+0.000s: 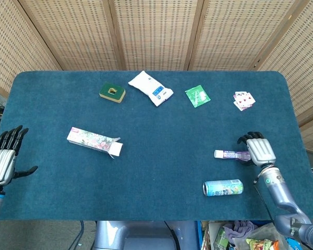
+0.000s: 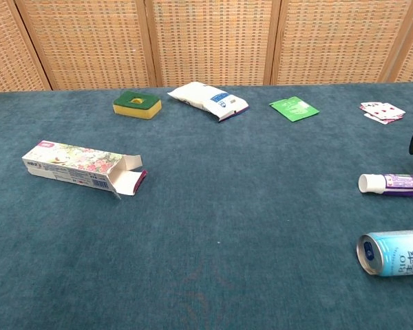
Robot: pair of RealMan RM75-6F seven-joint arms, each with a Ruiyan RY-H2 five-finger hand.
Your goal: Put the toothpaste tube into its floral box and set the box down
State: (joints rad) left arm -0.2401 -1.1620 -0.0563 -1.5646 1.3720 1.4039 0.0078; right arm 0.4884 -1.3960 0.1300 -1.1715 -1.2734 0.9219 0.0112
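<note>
Right hand [image 1: 261, 151] poised over the toothpaste tube [image 1: 233, 154], fingers curled, grasp uncertain.
Left hand [image 1: 2, 159] released, fingers spread; one floral box [image 1: 94, 141], one tube.

setting: staged test room | cues: wicker screens [image 1: 156, 31] (backdrop), blue felt table [image 1: 161, 172], scattered props

Head view looks down over the whole table [image 1: 146, 182]; chest view, lower and closer, shares its middle
</note>
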